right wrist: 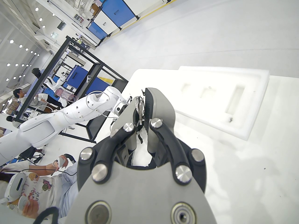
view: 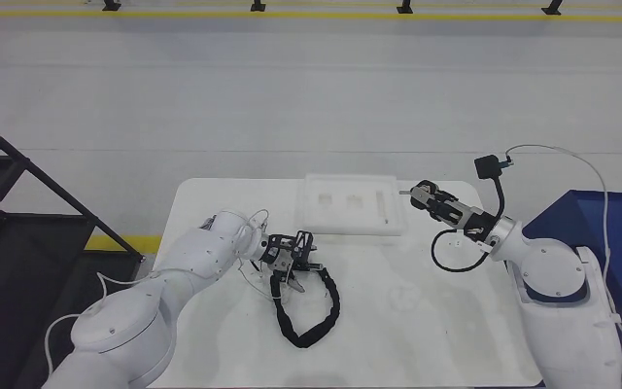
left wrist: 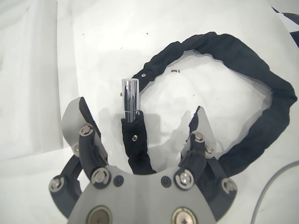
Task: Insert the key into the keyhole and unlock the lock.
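Nearest the camera, the left gripper [left wrist: 140,104] sat low over the table [view: 437,321] with its fingers [left wrist: 81,113] spread apart, clamping nothing. Between them lay one end of the chain lock [left wrist: 257,71], a chain in a black fabric sleeve. This end finished in a chrome cylinder [left wrist: 130,99] pointing away from the wrist, with a gap to the finger on each side. From there the sleeve ran out in a loop across the table, and its other end came back to meet the cylinder from the side.

Beyond the loop, a white foam tray [view: 352,204] with shallow recesses rested at the far edge of the table. Near the tray's right end, the right gripper [right wrist: 142,96] had its fingers pressed together on the key [right wrist: 139,107], a small metal piece whose shape was hard to make out.
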### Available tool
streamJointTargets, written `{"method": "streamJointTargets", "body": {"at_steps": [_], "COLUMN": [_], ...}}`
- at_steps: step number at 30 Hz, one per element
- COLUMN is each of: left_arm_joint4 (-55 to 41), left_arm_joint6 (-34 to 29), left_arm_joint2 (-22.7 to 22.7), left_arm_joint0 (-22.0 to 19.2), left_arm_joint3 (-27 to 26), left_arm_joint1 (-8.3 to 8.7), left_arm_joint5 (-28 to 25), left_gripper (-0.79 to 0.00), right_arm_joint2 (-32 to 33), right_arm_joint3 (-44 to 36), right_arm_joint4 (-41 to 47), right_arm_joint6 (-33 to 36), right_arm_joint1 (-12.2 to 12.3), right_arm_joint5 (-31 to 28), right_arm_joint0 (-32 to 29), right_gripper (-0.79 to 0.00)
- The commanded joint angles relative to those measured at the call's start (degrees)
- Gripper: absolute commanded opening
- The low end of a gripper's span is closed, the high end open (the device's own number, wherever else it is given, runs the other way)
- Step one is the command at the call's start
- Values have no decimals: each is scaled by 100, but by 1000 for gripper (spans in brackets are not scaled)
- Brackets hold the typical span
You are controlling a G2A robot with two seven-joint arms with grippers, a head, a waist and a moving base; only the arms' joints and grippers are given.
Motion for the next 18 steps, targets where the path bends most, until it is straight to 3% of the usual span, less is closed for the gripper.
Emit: {"method": "streamJointTargets", "body": {"at_steps": [1, 5, 11, 14, 18], "left_arm_joint4": [75, 133, 170, 185, 76], "left_arm_joint6": [77, 111, 133, 139, 196], "left_arm_joint2": [0, 0, 0, 0, -3], "left_arm_joint0": [4, 20, 28, 21, -2], "left_arm_joint3": [114, 244, 415, 467, 508], "left_arm_joint1": [-54, -153, -293, -352, -393], "left_arm_joint5": [49, 83, 105, 111, 168], "left_gripper": [-489, -628, -631, -785, -785], "right_arm_joint2": [0, 0, 0, 0, 0], "right_arm_joint3": [0, 0, 0, 0, 0], "right_arm_joint4": [0, 0, 0, 0, 0], "right_arm_joint6": [0, 0, 0, 0, 0], "right_arm_joint1": [0, 0, 0, 0, 0], "right_arm_joint5": [0, 0, 0, 0, 0], "right_arm_joint0": [0, 0, 0, 0, 0], "right_gripper": [-785, -785, -785, -785, -785]}}
